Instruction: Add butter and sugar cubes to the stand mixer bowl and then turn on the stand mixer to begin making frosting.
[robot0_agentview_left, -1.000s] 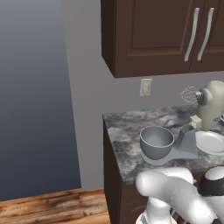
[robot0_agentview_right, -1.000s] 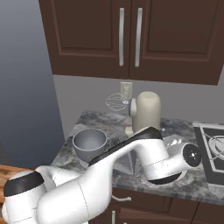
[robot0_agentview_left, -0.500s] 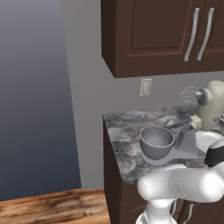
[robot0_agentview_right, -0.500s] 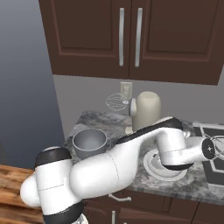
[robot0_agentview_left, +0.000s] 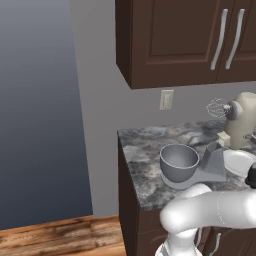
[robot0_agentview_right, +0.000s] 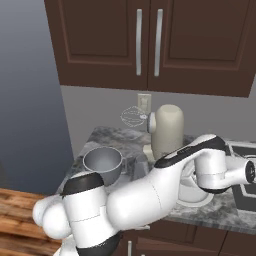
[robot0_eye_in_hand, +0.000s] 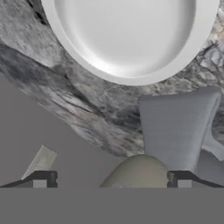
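Looking down from the hand camera, we see the pincer (robot0_eye_in_hand: 112, 179) with its two dark fingertips (robot0_eye_in_hand: 40, 179) set wide apart and nothing between them. Past the tips lies a flat round white plate (robot0_eye_in_hand: 131, 74) on the dark speckled stone bench (robot0_eye_in_hand: 52, 87); bare stone runs between the plate rim and the grey base plate of the stand mixer (robot0_eye_in_hand: 175, 127).

In the left base view the round deep grey metal stand mixer bowl (robot0_agentview_left: 178, 162) sits on the front of that grey base, near the left end of the bench (robot0_agentview_left: 145, 150). The stand mixer with its cream-beige rounded head and wire whisk (robot0_agentview_left: 239, 120) stands behind it toward the wall, and the white plate (robot0_agentview_left: 239, 162) lies just to the right of the base. A small pale hinge block joins the mixer's head to its grey stand. The bench's left edge drops straight to a wood floor (robot0_agentview_left: 50, 237), with open room on that side. Dark wood wall cabinets (robot0_agentview_left: 185, 40) hang above, leaving clear height over the bowl.

We cannot make out the butter in any view.

Against the frame half a second ago, the white arm (robot0_agentview_right: 150, 192) has swung further right: in the right base view its wrist now sits over the plate (robot0_agentview_right: 192, 195). Bowl, mixer and plate are unmoved.
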